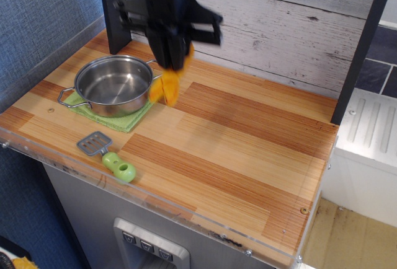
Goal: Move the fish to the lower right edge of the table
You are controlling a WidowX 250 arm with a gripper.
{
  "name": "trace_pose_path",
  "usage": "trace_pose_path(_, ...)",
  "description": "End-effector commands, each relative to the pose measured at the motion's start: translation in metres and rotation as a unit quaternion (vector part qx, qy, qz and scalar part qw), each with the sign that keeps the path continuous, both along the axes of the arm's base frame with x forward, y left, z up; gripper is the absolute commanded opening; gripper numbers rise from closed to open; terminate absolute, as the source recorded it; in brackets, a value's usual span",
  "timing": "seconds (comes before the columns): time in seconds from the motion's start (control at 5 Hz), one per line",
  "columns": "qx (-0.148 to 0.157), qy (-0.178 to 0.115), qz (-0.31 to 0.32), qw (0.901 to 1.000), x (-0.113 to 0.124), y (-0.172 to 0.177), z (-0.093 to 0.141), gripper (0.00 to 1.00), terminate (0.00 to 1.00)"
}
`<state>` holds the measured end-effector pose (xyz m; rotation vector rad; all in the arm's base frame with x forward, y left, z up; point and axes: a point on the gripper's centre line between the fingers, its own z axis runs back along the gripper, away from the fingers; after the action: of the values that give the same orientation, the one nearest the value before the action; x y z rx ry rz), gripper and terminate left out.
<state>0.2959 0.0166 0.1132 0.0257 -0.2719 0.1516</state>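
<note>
- The bench [248,139] is a top of light and reddish-brown striped planks with a clear rim along its near and right edges and screws at the corners.
- Behind it runs a wall of whitewashed grey boards [279,21]; on the left is a blue textured wall [37,15], and a dark post [363,46] stands at the right rear.
- Past the right edge sits a white ribbed unit [372,132]; below the front edge is a grey cabinet face with a row of buttons [146,244].
- On the left part of the bench a steel pot [115,85] with two handles rests on a green cloth [130,120].
- Near the front left edge lies a spatula [105,154] with a grey blade and green handle, well apart from the pot.
- The black hand [170,58] hangs over the bench just right of the pot, fingers pointing down and closed narrowly on the top of the fish [166,86].
- The fish, orange-yellow, dangles straight below the hand, beside the pot's right rim; the picture is blurred there, so whether its lower end touches the bench cannot be told.
- The fish is far from the lower right edge of the bench.
</note>
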Motion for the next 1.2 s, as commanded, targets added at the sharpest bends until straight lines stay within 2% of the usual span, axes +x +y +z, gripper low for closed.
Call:
trace_pose_path(0.0, -0.014, -0.005, -0.059, 0.9981, -0.023, -0.041, -0.007, 0.00, 0.00)
trace_pose_path(0.2, -0.025, 0.008, -0.092, 0.9954, -0.030, -0.067, -0.022, 0.00, 0.00)
trace_pose_path(0.6, -0.027, 0.028, -0.139, 0.9895, -0.042, -0.102, -0.046, 0.00, 0.00)
trace_pose_path(1.0, -0.024, 0.049, -0.161, 0.9854, -0.037, -0.114, -0.065, 0.00, 0.00)
